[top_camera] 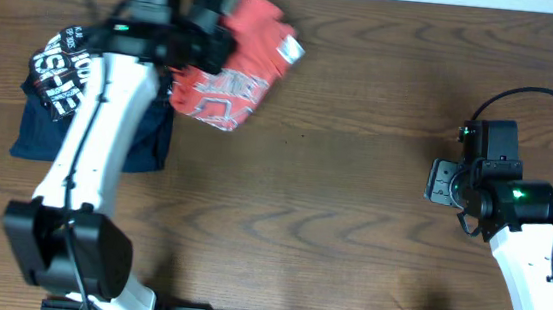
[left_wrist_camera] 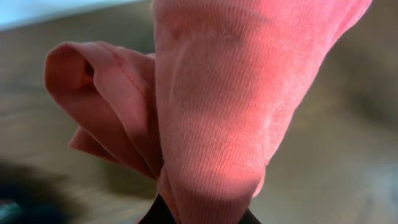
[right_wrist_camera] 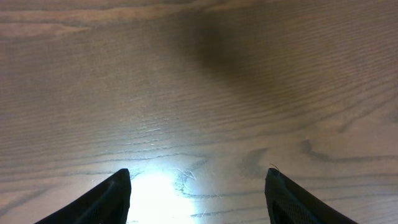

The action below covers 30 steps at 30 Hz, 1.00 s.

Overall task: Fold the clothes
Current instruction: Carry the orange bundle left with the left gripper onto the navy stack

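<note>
The orange-red T-shirt (top_camera: 236, 66) with white block lettering hangs bunched over the back of the table, left of centre. My left gripper (top_camera: 204, 20) is shut on its upper part and holds a fold of it up. In the left wrist view the shirt (left_wrist_camera: 211, 106) fills the frame, pinched between my left gripper's dark jaws (left_wrist_camera: 200, 218) at the bottom edge. My right gripper (top_camera: 440, 181) is open and empty over bare wood at the right; in the right wrist view its two fingers (right_wrist_camera: 198, 193) are wide apart.
A black garment with white lettering (top_camera: 58, 71) lies on a navy blue garment (top_camera: 98, 129) at the far left, partly under my left arm. The wooden table (top_camera: 334, 180) stretches between the two arms.
</note>
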Available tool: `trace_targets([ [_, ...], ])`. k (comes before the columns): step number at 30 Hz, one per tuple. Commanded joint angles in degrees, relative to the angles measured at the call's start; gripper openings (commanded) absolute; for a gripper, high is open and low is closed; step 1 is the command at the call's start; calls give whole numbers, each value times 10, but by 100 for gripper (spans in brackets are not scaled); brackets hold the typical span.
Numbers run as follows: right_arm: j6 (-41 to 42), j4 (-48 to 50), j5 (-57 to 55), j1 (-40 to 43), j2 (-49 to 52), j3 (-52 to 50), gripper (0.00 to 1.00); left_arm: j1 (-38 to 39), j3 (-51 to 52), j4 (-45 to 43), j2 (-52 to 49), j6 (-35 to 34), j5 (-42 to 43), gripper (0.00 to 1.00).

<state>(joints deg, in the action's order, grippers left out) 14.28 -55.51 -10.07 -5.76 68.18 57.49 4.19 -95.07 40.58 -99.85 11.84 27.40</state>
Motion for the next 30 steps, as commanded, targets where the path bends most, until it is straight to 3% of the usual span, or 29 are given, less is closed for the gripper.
trace_targets([
  [1,7,0,-5,5,-3,7,67,-61,-14,-22,21,-27,-15,6],
  [15,7,0,-9,5,-3,7,67,-288,-14,-71,4,-51,-16,6],
  [25,7,-4,-9,5,-4,7,67,-363,-14,-80,-71,-51,-16,7],
  [26,7,-7,-9,5,-4,7,67,-368,-14,-81,-80,-51,-16,17],
  [27,7,-9,-9,5,-3,7,67,-371,-14,-82,-86,-51,-16,41],
  [28,7,-12,-9,5,-3,7,67,-377,-14,-84,-92,-54,-16,78],
  [29,7,-14,-9,5,-4,7,67,-381,-14,-86,-92,-64,-16,93],
  [30,7,-15,-9,5,-3,7,67,-385,-14,-90,-92,-73,-16,99],
])
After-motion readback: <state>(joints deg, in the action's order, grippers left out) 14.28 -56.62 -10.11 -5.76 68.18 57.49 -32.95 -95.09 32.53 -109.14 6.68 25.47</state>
